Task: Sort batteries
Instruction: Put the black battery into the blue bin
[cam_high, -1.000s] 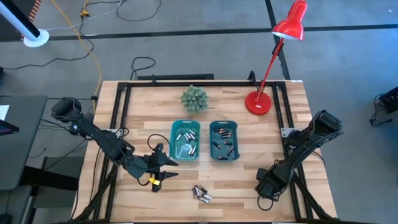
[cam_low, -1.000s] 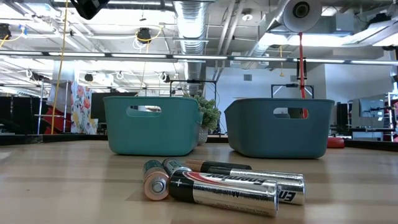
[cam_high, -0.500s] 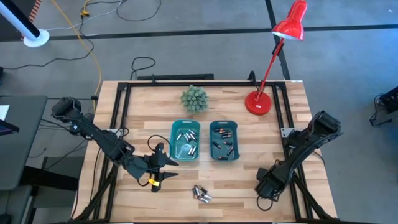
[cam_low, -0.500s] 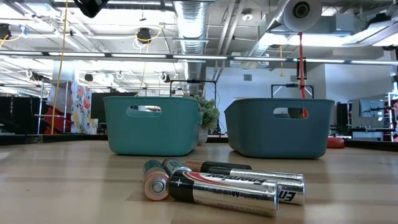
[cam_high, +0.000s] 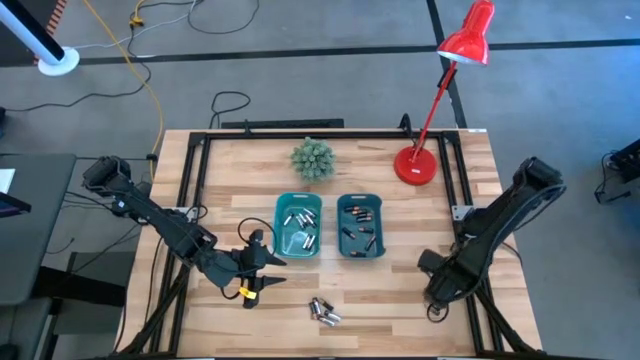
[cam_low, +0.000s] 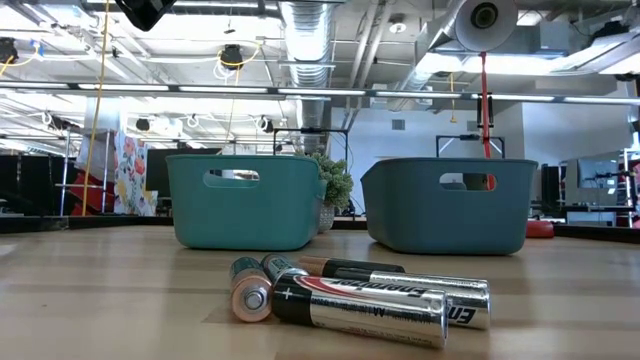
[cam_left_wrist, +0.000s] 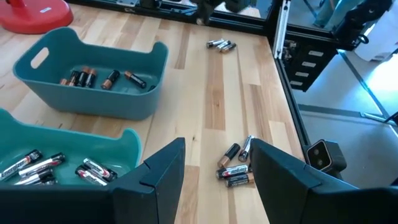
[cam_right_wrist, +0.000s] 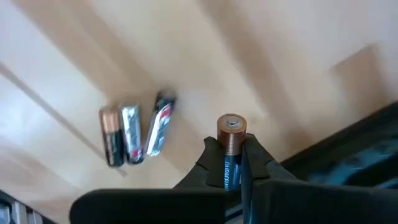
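Right now the right claw (cam_right_wrist: 234, 163) is clamped on a single copper-topped battery (cam_right_wrist: 229, 146), which stands up between its fingers over the wooden desk (cam_high: 440, 210). Seen from overhead, that claw (cam_high: 441, 284) sits near the desk's front right corner, well apart from the bins. Its wrist camera also catches three more batteries on the wood (cam_right_wrist: 134, 134), lying side by side below the held cell.

The left claw (cam_left_wrist: 214, 174) is partly open with nothing between its fingers; from above it (cam_high: 262, 260) hovers just beside the left teal bin (cam_high: 279, 218). A loose cluster of batteries (cam_high: 323, 311) lies on the desk near its front edge, ahead of the two bins; from desk height these cells (cam_low: 350, 292) lie touching one another in front of both bins. The left bin (cam_left_wrist: 127, 140) holds silvery cells (cam_left_wrist: 37, 163), and the right teal bin (cam_left_wrist: 149, 56) holds darker ones with copper ends (cam_left_wrist: 102, 79). In the overhead view the right bin (cam_high: 378, 205) stands just beside the left one.

Behind the bins sit a small green plant (cam_high: 312, 159) and a red desk lamp (cam_high: 440, 100).
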